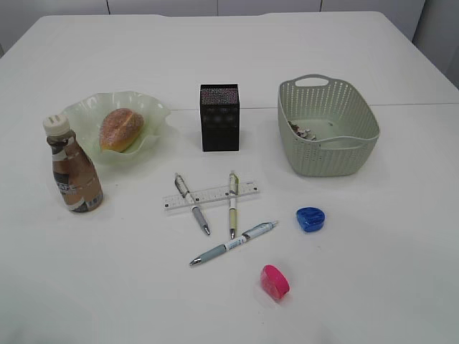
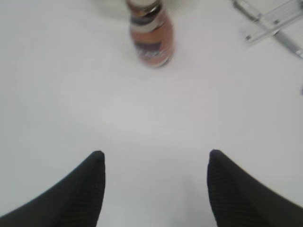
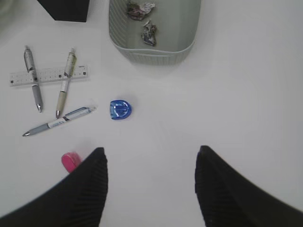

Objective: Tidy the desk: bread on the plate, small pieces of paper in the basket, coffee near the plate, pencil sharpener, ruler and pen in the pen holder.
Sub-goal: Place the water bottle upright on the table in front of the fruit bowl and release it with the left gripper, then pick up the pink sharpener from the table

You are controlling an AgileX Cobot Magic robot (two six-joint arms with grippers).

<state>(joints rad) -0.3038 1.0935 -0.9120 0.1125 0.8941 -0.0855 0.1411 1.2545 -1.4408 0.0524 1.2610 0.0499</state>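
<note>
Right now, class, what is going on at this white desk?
Nothing is held: the left gripper and right gripper both hang open over bare tabletop. The sugared bun lies on the green glass plate, the brown coffee bottle beside it, paper scraps in the grey-green basket. Three pens, clear ruler and two sharpeners still lie loose.

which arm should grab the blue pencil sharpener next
Right, probably. The blue pencil sharpener lies just ahead of the open right gripper; the left gripper faces the coffee instead.
</note>
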